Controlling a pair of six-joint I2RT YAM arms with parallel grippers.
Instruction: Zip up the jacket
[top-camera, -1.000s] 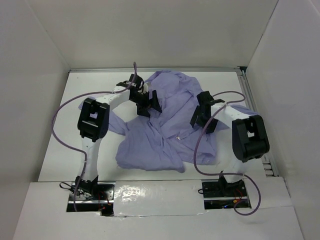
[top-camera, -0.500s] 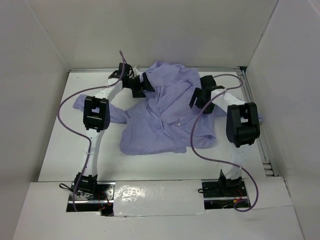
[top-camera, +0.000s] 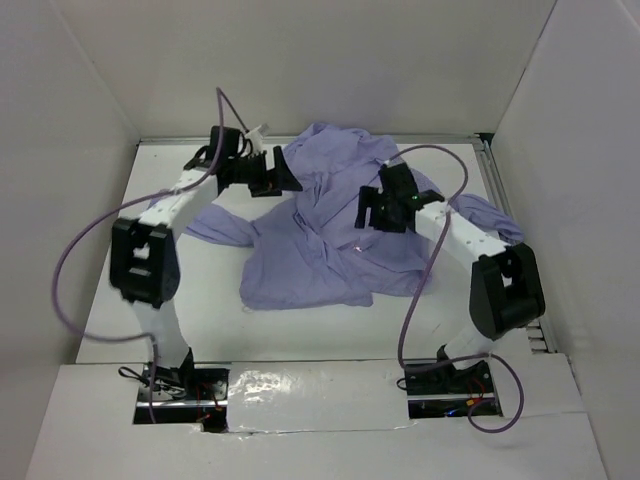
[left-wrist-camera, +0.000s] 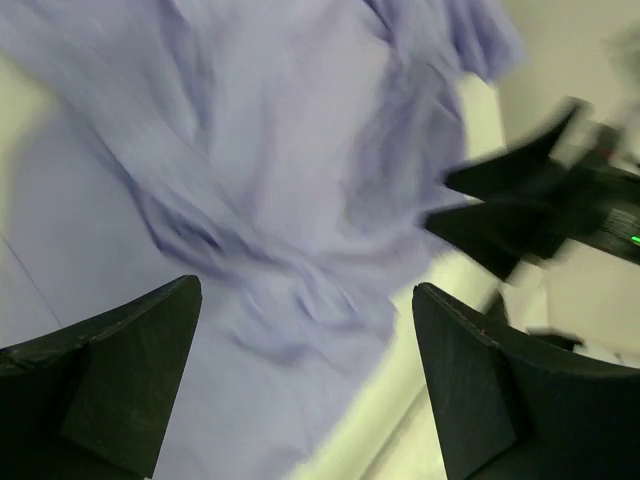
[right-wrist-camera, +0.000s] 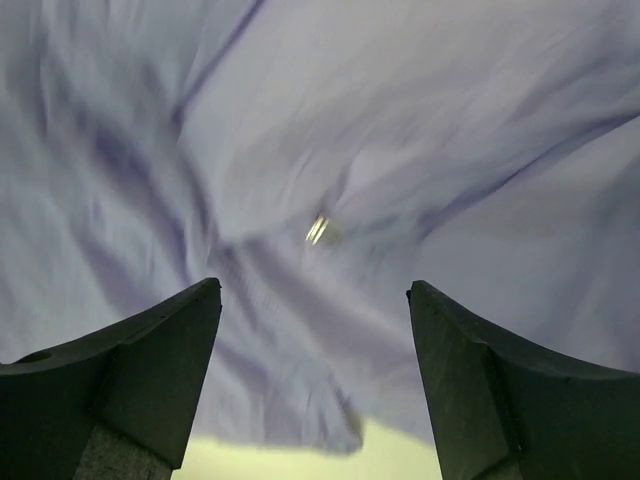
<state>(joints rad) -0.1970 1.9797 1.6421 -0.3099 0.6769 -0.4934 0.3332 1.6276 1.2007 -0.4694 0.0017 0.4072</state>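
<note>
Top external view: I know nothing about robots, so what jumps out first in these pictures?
The crumpled lavender jacket sprawls across the far middle of the white table. Two arms reach over it, the left gripper at its far-left edge, the right gripper above its middle, both open. In the right wrist view a small metal piece glints on the fabric.

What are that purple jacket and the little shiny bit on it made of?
The jacket looks like thin, soft cloth, matte lavender: it lies in loose wrinkles and folds. The shiny bit looks like metal, perhaps a zipper part: it glints silver, but blur leaves that open.
</note>
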